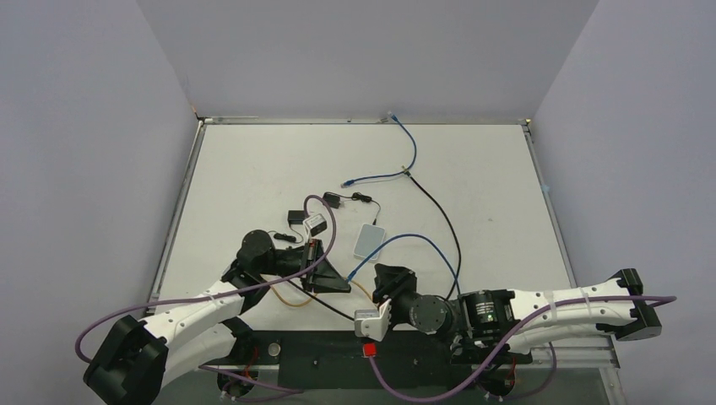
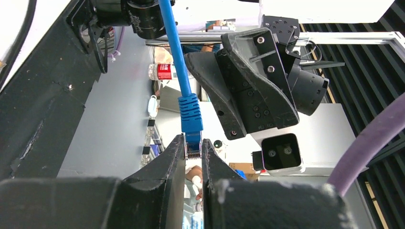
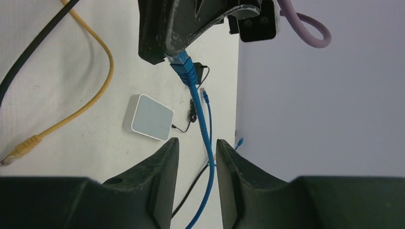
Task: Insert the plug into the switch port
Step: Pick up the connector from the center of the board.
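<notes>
Plug (image 2: 191,114), blue with a clear tip, is held clamped between the fingertips of the left gripper (image 2: 193,144). The jaws are closed narrowly on its clear end, and the blue cable (image 2: 172,43) is led straight away from the fingertips.

In the right wrist view, the right gripper (image 3: 196,148) is seen part-open. The blue cable is seen behind the gap between its fingers (image 3: 167,157) and is not squeezed by either of them. The left gripper and the plug are seen straight ahead of those fingertips, raised above the tabletop (image 3: 57,95).

The switch (image 3: 152,116), a flat white box with a pale grey face, is laid flat on the tabletop. It is placed beyond the right gripper's fingertips, below the held plug and well apart from it, on the yellow cable's (image 3: 106,62) side of the blue one. A thin black lead (image 3: 192,114) is joined to the edge of the box nearest the blue cable. The switch port itself cannot be made out.
</notes>
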You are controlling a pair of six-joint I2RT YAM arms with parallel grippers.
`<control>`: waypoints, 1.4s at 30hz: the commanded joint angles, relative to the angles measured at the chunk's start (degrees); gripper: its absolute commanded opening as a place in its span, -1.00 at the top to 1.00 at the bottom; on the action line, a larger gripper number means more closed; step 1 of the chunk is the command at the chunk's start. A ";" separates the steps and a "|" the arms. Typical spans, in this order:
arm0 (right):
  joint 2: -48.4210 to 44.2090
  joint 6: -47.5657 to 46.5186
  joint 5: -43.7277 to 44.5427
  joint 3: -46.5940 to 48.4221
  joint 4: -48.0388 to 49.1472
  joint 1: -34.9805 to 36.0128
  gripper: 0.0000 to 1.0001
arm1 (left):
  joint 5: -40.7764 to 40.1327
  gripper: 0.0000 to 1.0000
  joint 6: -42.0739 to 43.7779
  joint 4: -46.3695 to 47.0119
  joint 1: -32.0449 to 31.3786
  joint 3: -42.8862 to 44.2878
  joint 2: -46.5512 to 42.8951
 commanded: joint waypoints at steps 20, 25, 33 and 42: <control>5.93 -11.51 3.47 -4.25 25.45 2.86 0.40 | -4.20 1.00 -12.84 10.70 0.26 -1.43 -7.34; 7.97 -13.32 2.63 -3.53 28.44 2.86 0.40 | -4.32 1.00 -14.00 11.60 0.28 -1.70 -7.64; 11.07 -15.62 2.17 -2.84 32.11 2.65 0.48 | -4.10 1.00 -15.78 13.41 0.33 -2.85 -8.33; 13.01 -18.07 2.89 -2.39 35.24 1.99 0.58 | -3.58 1.00 -16.75 14.06 0.31 -4.12 -9.52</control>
